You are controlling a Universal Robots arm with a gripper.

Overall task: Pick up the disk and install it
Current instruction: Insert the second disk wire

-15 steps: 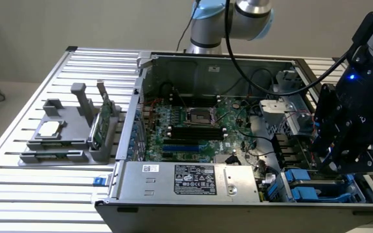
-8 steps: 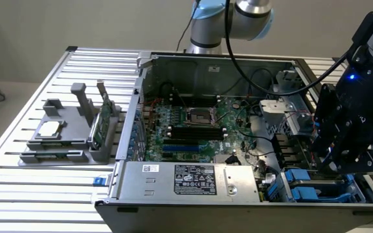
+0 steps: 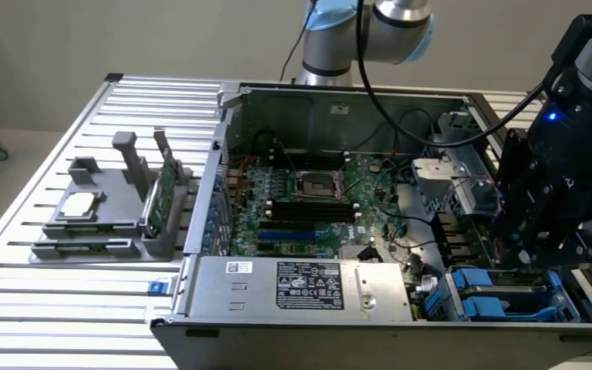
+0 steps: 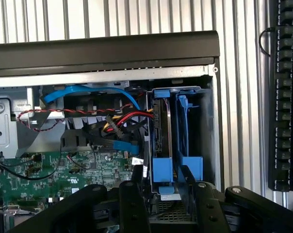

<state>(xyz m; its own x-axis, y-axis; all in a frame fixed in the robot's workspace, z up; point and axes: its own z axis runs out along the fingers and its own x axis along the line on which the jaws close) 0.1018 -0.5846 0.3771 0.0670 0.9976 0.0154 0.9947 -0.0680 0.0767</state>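
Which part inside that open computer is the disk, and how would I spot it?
Start at the open computer case and go to its near corner on the exterior view's right, under the black gripper. The disk stands on edge in the drive bay there. Its bright blue plastic frame separates it from the green motherboard and the grey power supply.

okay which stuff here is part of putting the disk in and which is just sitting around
Part of the job:
disk, standing on edge in the drive bay
gripper, just above it
computer case

Just lying about:
grey holder
green card
silver chip
keyboard
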